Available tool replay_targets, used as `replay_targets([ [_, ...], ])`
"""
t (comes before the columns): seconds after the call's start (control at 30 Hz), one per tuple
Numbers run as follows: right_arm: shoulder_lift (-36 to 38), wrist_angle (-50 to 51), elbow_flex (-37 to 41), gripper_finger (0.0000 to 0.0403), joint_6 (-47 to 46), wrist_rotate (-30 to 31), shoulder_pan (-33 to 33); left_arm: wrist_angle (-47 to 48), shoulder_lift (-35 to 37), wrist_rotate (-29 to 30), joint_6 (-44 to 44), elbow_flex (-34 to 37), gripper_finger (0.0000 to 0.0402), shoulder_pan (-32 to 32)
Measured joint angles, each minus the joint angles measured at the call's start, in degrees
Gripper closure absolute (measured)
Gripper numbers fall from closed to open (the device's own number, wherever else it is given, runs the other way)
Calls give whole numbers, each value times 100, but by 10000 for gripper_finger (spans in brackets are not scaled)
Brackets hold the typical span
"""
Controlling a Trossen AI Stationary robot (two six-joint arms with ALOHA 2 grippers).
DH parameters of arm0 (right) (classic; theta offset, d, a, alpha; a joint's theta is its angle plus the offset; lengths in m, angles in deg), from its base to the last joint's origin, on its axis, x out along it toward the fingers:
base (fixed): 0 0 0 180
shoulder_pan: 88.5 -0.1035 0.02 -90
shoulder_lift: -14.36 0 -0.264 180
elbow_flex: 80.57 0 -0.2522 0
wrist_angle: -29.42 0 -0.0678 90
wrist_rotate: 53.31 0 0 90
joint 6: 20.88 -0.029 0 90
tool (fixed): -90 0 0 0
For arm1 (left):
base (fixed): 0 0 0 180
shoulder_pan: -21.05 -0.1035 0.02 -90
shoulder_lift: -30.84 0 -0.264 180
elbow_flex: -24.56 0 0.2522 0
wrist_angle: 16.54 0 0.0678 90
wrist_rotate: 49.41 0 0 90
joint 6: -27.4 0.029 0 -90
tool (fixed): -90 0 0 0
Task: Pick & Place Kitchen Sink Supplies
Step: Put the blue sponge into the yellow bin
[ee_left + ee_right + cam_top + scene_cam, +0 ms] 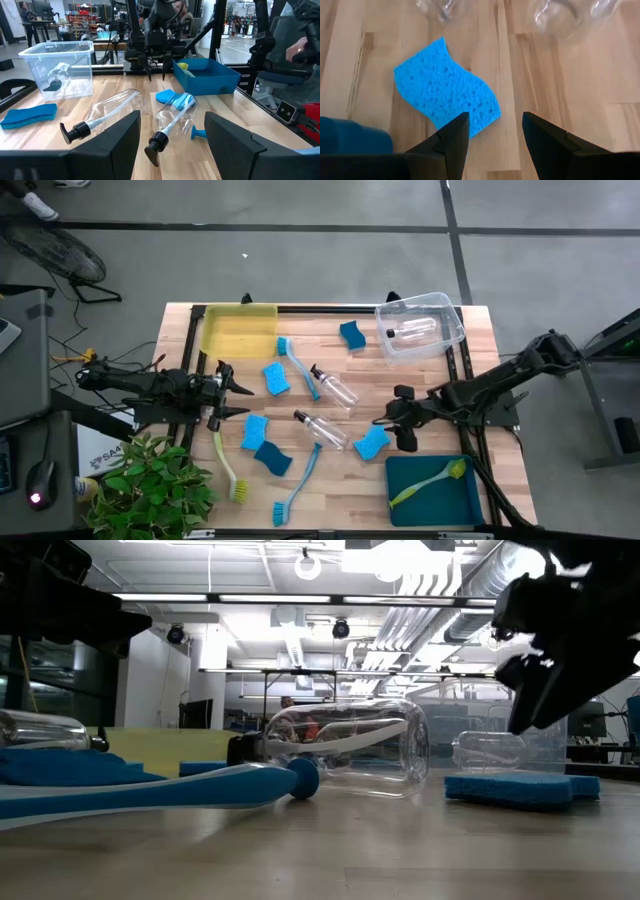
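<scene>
At the table's left edge the left end effector (pixel 232 391) hovers with its fingers spread apart, holding nothing; its wrist view looks past both dark fingers (pixel 116 140) across the table. Behind it, at the far left corner, sits the yellow bin (pixel 238 330). Just beside the left end effector lie a yellow-green dish brush (pixel 228 468) reaching toward the near edge and two blue sponges (pixel 264 442), one overlapping the other. A third sponge (pixel 276 378) lies a little farther back, next to a blue dish brush (pixel 297 363). Another blue brush (pixel 298 485) stretches to the near edge.

Near the table's middle two clear bottles with black tops lie on their sides: one (pixel 334 386) farther back, the other (pixel 321 429) nearer. A sponge (pixel 352 334) rests near the far edge, just beside the clear bin (pixel 421 327), which holds a bottle (pixel 410 330).

Right of the middle, the right end effector (pixel 392 418) hangs above a wavy blue sponge (pixel 446 93), its fingers (pixel 451 142) parted partway and empty, not touching the sponge. At the near right corner the teal bin (pixel 433 493) contains a yellow-green brush (pixel 430 481).
</scene>
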Motion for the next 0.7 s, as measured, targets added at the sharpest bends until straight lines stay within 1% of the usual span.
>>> replay_targets([
  [0.3,-108,-766,386,226,143,-216,128,0,0,0,-1,0,186,0],
  [0.4,-348,-866,388,226,194,-198,128,0,1,0,0,0,186,0],
  [0.7,-1173,-1578,386,226,316,-200,125,0,0,0,0,0,186,0],
])
